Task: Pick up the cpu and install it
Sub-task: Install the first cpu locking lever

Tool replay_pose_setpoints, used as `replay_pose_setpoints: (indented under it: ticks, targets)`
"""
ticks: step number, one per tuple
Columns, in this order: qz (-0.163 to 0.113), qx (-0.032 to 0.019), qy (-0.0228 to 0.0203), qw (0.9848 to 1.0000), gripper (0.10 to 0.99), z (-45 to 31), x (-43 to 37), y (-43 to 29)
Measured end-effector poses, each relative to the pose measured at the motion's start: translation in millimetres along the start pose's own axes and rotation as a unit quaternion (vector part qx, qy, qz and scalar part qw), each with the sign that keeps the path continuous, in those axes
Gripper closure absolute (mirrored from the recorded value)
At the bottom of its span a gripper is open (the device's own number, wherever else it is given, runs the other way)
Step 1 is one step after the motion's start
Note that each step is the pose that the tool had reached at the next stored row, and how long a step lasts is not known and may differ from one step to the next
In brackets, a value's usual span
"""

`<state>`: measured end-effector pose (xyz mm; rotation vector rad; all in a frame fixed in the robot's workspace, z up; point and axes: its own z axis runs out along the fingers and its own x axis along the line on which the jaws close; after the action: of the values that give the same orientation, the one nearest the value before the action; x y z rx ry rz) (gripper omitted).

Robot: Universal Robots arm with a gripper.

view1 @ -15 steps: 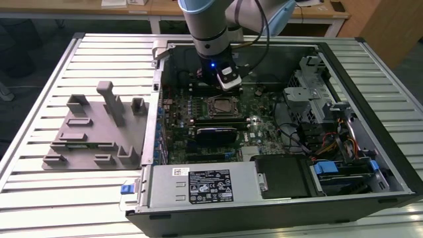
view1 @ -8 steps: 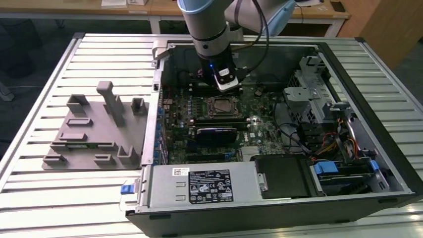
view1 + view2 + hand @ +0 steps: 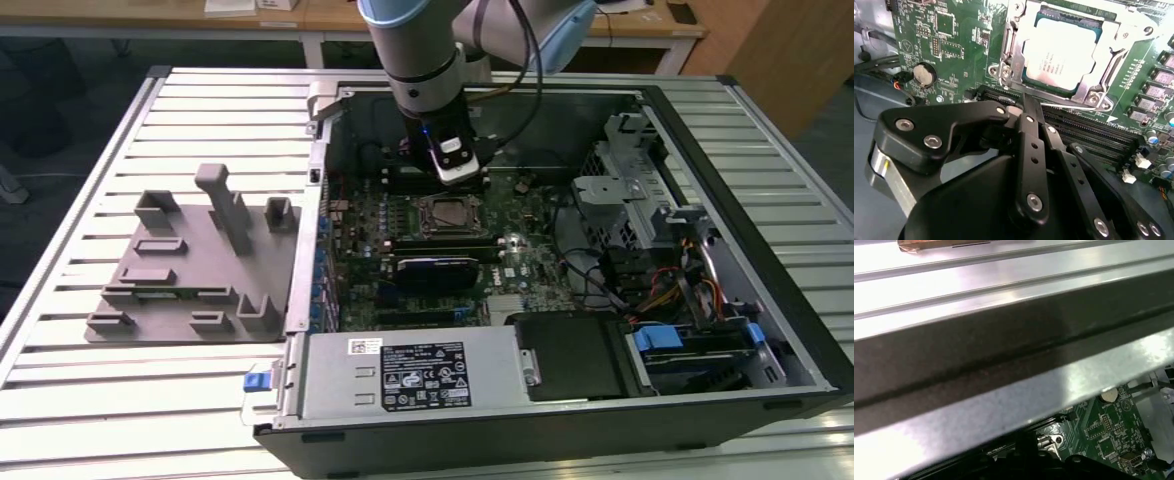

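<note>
Silver-topped, the cpu (image 3: 1064,55) lies flat inside the metal-framed socket (image 3: 1104,97) of the green motherboard (image 3: 954,35), as seen in the second wrist view; in the exterior view the same chip (image 3: 442,213) sits near the middle of the open computer case (image 3: 747,250). The claw (image 3: 1026,102) hangs just above the board, beside the socket and over the black memory slots (image 3: 1089,132); its black fingers (image 3: 1030,125) are drawn together and grip nothing. A round coin cell (image 3: 923,74) sits on the board, well apart from the socket. In the exterior view the arm (image 3: 420,50) reaches down into the case, and a grey fixture block (image 3: 187,265) rests on the slatted counter (image 3: 80,390) toward the exterior view's left.
</note>
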<state>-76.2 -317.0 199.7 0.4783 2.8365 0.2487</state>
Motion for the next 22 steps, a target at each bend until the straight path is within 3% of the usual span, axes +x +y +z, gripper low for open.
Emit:
replay_pose_setpoints:
  ticks: [22]
  targets:
    - [0.001,0.0010,-0.0016,1.0000,0.980,3.2,3.5,1.3]
